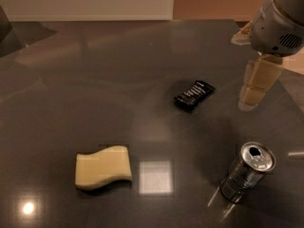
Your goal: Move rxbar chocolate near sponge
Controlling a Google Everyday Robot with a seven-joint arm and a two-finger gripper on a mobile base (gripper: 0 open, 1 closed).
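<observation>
A glossy dark counter (71, 80) is carrying a black-wrapped rxbar chocolate (194, 95) centre-right, well apart from a pale yellow foam sponge (103, 167) front-left; the cream pincer (250, 98), its arm (280, 23) cropped, is hanging right, grip indiscernible.
</observation>
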